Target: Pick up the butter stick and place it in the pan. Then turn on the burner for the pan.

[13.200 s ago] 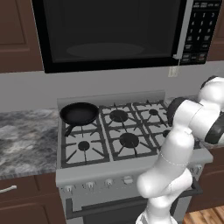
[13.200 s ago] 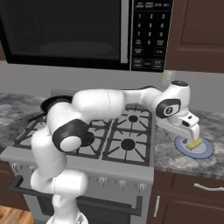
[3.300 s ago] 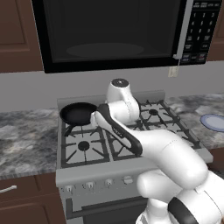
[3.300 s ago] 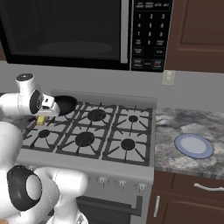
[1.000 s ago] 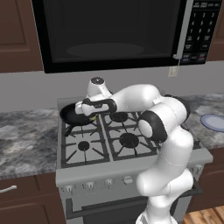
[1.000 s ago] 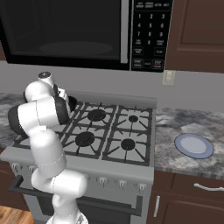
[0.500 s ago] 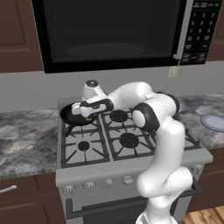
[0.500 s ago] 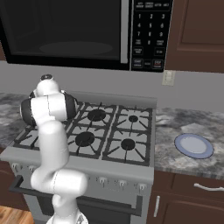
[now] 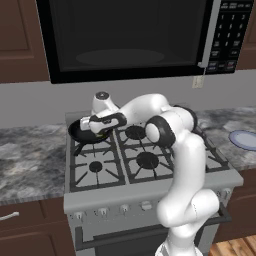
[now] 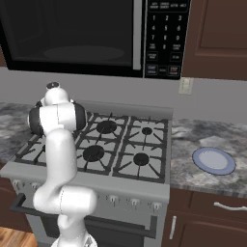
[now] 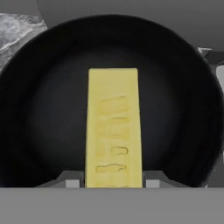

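Granite counter (image 9: 30,160), mottled grey, lies left of the stove (image 9: 145,192) in the left base view, with dark wood cabinets above and below it. On the stove's rear left burner (image 9: 86,134) sits the pan (image 9: 80,131), black and shallow. Just over the pan hangs the gripper (image 9: 98,131), at the end of the white arm that reaches leftward across the cooktop. In the hand view the butter stick (image 11: 113,131), pale yellow, stands lengthwise between the two grey fingertips (image 11: 70,180), the jaws clenched on its near end, and the pan's dark floor (image 11: 48,118) lies all around it; whether the stick's far end touches the pan I cannot tell. Further right on the stove are the other grates, a front burner cap (image 9: 148,160) showing clearly. A black microwave (image 9: 130,37) hangs above. On the counter right of the stove lies a pale blue plate (image 10: 213,160), well apart from the pan, and a wall outlet (image 10: 185,86) sits on the grey backsplash above it
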Robot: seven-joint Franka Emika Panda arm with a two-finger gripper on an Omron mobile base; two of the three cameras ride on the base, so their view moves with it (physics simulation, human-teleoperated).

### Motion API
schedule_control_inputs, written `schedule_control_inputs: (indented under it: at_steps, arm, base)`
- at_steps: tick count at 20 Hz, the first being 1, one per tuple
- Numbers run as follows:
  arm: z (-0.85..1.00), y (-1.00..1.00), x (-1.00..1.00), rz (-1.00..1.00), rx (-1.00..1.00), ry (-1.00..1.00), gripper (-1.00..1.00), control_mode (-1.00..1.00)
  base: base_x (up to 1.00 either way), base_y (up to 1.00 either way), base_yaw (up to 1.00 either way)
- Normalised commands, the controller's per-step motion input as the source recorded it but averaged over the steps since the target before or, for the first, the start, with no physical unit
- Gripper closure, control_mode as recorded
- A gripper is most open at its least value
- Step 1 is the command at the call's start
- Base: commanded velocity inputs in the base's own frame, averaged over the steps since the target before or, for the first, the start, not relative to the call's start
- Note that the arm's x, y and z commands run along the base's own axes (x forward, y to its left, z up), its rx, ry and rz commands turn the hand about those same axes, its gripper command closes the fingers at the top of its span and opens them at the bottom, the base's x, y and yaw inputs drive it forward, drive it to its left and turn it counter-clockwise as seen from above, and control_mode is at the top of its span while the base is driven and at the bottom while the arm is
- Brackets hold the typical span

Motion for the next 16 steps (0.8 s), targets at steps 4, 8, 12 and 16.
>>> schedule_control_inputs:
  at_steps: [4, 8, 12, 16]
  arm:
    - [-0.18, 0.02, 0.18, 0.0, 0.0, 0.0, 1.0, -1.0]
    - [0.0, 0.0, 0.0, 0.0, 0.0, 0.0, -1.0, -1.0]
    - [0.0, 0.0, 0.0, 0.0, 0.0, 0.0, -1.0, -1.0]
    - [0.0, 0.0, 0.0, 0.0, 0.0, 0.0, -1.0, -1.0]
  base:
    - [0.0, 0.0, 0.0]
    - [0.0, 0.0, 0.0]
    - [0.0, 0.0, 0.0]
    - [0.0, 0.0, 0.0]
